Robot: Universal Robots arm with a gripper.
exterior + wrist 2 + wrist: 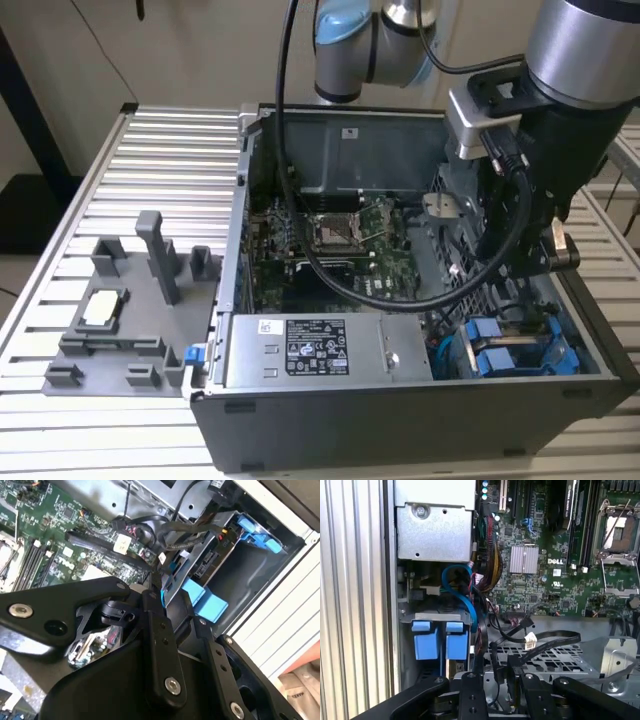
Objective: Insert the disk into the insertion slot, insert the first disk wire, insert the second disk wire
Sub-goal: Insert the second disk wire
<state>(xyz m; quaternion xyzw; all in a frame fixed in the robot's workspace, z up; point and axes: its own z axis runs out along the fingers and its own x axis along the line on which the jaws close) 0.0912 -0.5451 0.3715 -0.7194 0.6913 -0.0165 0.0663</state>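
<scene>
The disk (210,555), silver-grey in its blue carrier (505,355), lies in the insertion slot (250,575) at the case's front corner on the exterior view's right. Its two blue tabs (440,640) stick out of the bay. My gripper (525,270) reaches down into the case right beside the bay. In both wrist views its black fingers (155,630) stand close together, with a dark wire end near them (512,680). A blue disk wire (465,595) curves from the motherboard side down toward the fingers (161,597). Other black wires (540,640) lie loose over the cage.
A grey labelled power-supply box (315,350) fills the case's front. The green motherboard (350,250) lies behind it. A perforated metal cage (570,655) sits beside the gripper. A grey fixture (120,310) stands on the slatted table (170,150) at the exterior view's left.
</scene>
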